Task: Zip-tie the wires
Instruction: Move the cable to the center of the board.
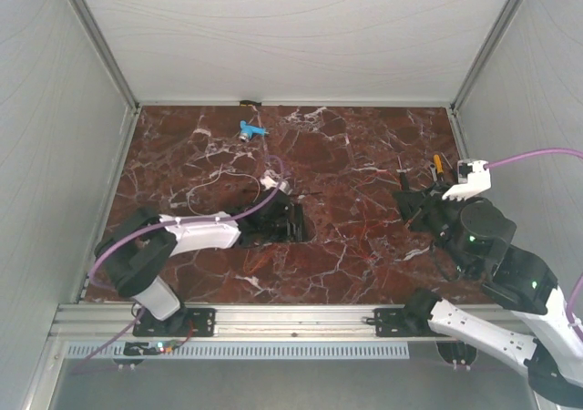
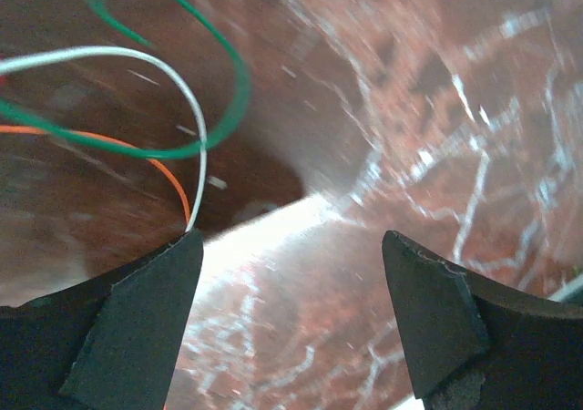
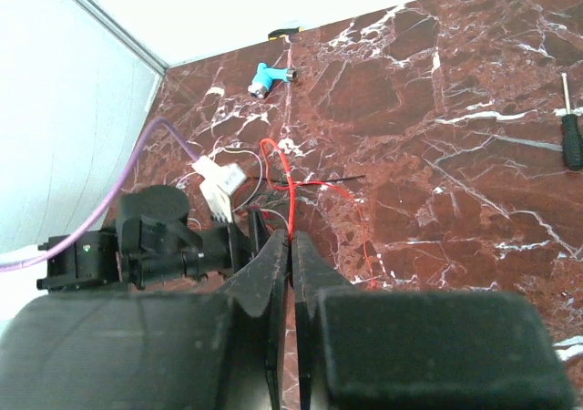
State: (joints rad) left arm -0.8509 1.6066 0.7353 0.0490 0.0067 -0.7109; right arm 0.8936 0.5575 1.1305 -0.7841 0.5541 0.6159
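The wires show in the left wrist view as thin green (image 2: 232, 100), white (image 2: 182, 87) and orange (image 2: 137, 150) strands curling at upper left; the white and orange ones pass behind my left finger's tip (image 2: 168, 273). My left gripper (image 2: 291, 255) is open just over the marble with nothing between the jaws. My right gripper (image 3: 291, 241) is shut on a red wire (image 3: 291, 196) that runs up from its fingertips toward the left gripper (image 1: 282, 217). A thin black strip (image 3: 332, 179) lies across the red wire. The right gripper (image 1: 410, 205) sits at the table's right.
A small blue-and-white plastic piece (image 1: 252, 130) lies near the back wall. A screwdriver (image 1: 439, 166) lies at the right, also in the right wrist view (image 3: 571, 141). A white wire loop (image 1: 219, 178) lies left of centre. Walls enclose three sides.
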